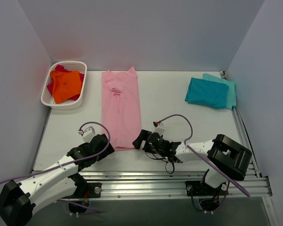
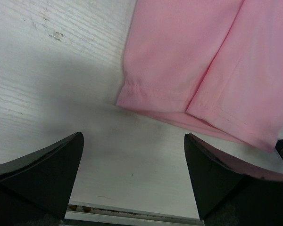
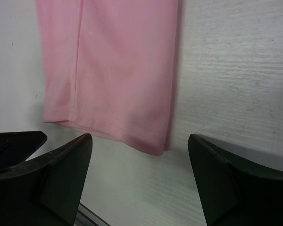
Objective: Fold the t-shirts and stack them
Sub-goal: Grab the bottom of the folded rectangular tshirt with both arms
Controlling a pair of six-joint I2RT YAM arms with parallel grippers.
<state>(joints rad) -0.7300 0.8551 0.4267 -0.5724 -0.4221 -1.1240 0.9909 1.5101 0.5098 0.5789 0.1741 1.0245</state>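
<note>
The light pink t-shirt (image 1: 120,106) lies flat in a long narrow strip down the middle of the table, its sides folded in. My left gripper (image 1: 107,147) is open just short of the hem's near left corner (image 2: 132,94), touching nothing. My right gripper (image 1: 139,140) is open just short of the hem's near right corner (image 3: 153,141), also empty. A folded teal t-shirt (image 1: 206,92) lies on a lighter turquoise one (image 1: 230,90) at the far right.
A white basket (image 1: 64,104) at the far left holds orange and red cloth. The table's metal front rail (image 1: 179,181) runs right behind both grippers. Grey walls close in the left, right and back.
</note>
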